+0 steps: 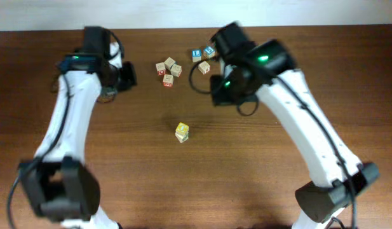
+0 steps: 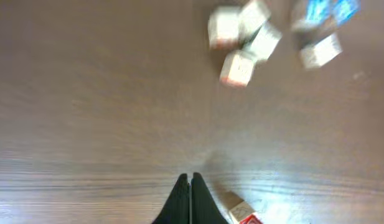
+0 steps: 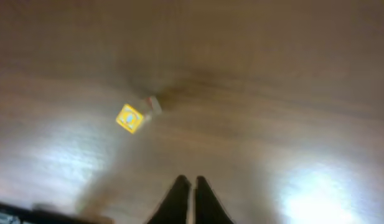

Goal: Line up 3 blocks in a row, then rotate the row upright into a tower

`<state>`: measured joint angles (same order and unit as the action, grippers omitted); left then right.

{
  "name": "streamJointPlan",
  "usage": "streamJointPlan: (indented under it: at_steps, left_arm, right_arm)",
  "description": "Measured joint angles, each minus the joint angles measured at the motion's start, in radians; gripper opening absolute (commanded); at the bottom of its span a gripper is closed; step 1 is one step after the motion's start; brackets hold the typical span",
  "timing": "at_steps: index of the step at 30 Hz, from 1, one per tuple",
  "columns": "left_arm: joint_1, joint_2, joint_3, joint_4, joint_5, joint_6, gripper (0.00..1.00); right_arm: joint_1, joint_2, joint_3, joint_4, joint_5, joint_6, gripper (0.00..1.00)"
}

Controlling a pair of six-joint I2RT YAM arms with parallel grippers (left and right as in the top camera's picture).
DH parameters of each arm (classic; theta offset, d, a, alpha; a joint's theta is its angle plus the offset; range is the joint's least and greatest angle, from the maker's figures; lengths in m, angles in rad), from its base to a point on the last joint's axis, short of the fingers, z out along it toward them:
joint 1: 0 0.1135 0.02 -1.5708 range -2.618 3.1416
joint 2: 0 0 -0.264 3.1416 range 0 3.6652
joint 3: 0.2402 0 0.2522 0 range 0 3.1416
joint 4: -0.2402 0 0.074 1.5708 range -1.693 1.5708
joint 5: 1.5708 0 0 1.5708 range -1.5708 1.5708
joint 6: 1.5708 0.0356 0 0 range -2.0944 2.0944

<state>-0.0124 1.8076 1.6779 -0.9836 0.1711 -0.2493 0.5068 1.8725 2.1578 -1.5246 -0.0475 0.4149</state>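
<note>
The left claw [image 2: 190,179] was closed tight over the desk [image 2: 86,112] and held nothing. The right claw [image 3: 187,182] was closed and empty too. The yellow block [image 1: 182,131] sat on another block in the middle of the desk, between the arms and well apart from the others. Farther back, the red-letter block [image 1: 168,80] sat on the near side of a tight cluster with the pale block [image 1: 169,62] and two more tan cubes. Two blue cubes [image 1: 196,55] and a tan cube [image 1: 204,67] lay near the right arm.

White arms [image 1: 70,121], black joints [image 1: 59,189], green lights [image 1: 264,60]
</note>
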Motion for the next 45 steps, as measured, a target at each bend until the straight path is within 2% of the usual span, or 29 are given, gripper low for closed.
streamJointPlan:
  at_steps: [1,2,4,5,9,17,20,25,30,31,32,37,41,45]
  left_arm:
    - [0.000,-0.042,0.012,-0.012,-0.026,0.003,0.99]
    - [0.000,-0.087,0.020,-0.029,-0.051,0.009,0.99]
    - [0.000,-0.161,0.026,-0.056,-0.100,0.010,0.99]
    - [0.000,-0.192,0.028,-0.063,-0.134,0.010,0.99]
    - [0.000,-0.192,0.029,-0.066,-0.183,0.010,0.99]
    - [0.000,-0.192,0.029,-0.068,-0.199,0.010,0.99]
    - [0.000,-0.192,0.029,-0.068,-0.199,0.010,0.99]
    - [0.000,-0.192,0.029,-0.068,-0.199,0.010,0.99]
    - [0.000,-0.192,0.029,-0.069,-0.201,0.010,0.99]
    - [0.000,-0.192,0.029,-0.069,-0.202,0.010,0.99]
    - [0.000,-0.192,0.029,-0.069,-0.203,0.010,0.99]
    - [0.000,-0.192,0.029,-0.069,-0.206,0.010,0.99]
    - [0.000,-0.192,0.029,-0.068,-0.206,0.010,0.99]
    - [0.000,-0.192,0.029,-0.069,-0.206,0.010,0.99]
  right_arm:
    - [-0.006,-0.006,0.066,-0.042,0.024,-0.006,0.20]
    - [-0.011,-0.008,0.131,-0.089,0.051,-0.011,0.25]
    - [-0.022,-0.011,0.286,-0.166,0.101,-0.024,0.67]
    - [-0.025,-0.024,0.369,-0.166,0.113,-0.050,0.98]
    - [-0.027,-0.124,0.499,-0.168,0.116,-0.095,0.98]
    - [-0.027,-0.350,0.535,-0.168,0.091,-0.105,0.98]
    - [-0.027,-0.350,0.535,-0.168,0.092,-0.116,0.98]
    - [-0.029,-0.338,0.518,-0.166,0.135,-0.233,0.98]
    - [-0.205,-0.343,0.375,-0.074,0.110,-0.299,0.98]
    - [-0.294,-0.354,0.294,-0.003,0.056,-0.343,0.98]
    - [-0.323,-0.375,0.229,0.072,0.019,-0.381,0.98]
    - [-0.385,-0.596,-0.211,0.485,-0.080,-0.541,0.98]
    - [-0.455,-0.827,-0.630,0.855,-0.102,-0.579,0.98]
    - [-0.498,-1.022,-1.030,1.120,-0.117,-0.593,0.98]
